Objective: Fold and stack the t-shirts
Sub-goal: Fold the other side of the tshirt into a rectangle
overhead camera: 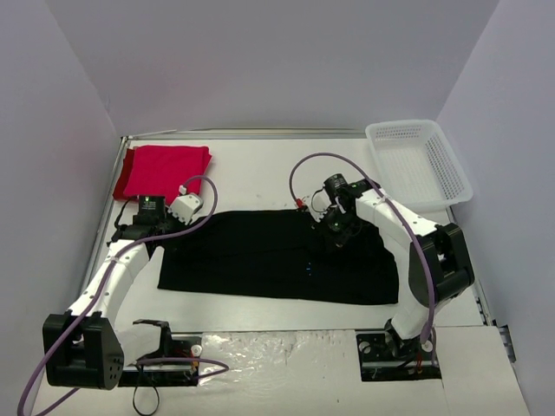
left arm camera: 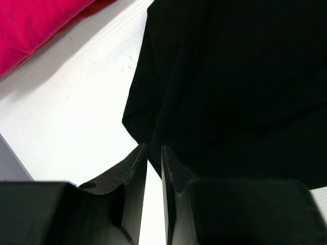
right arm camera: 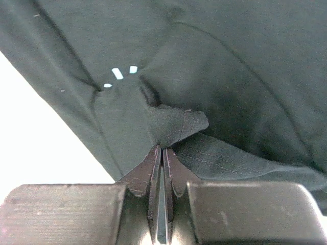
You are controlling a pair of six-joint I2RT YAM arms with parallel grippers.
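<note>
The right tool (right arm camera: 162, 149) pinches a fold of the black shirt (overhead camera: 277, 256). The left tool (left arm camera: 154, 151), jaws narrow, touches the shirt's corner; I cannot tell if it grips.

Black t-shirt (overhead camera: 277, 257): cut off by the top and right edges of the left wrist view; the right wrist view shows only a creased patch, its outline lost.
Chest mark (overhead camera: 309, 267): a blue speck, too small to make out.
Red t-shirt (overhead camera: 163, 171): only a corner enters the left wrist view (top left).
Left jaws: the black shirt's corner reaches their tips; whether cloth sits between them cannot be told.
Right jaws: from above, dark against dark cloth, tips indistinct.
Pale flecks (right arm camera: 120, 74): too small to identify.
</note>
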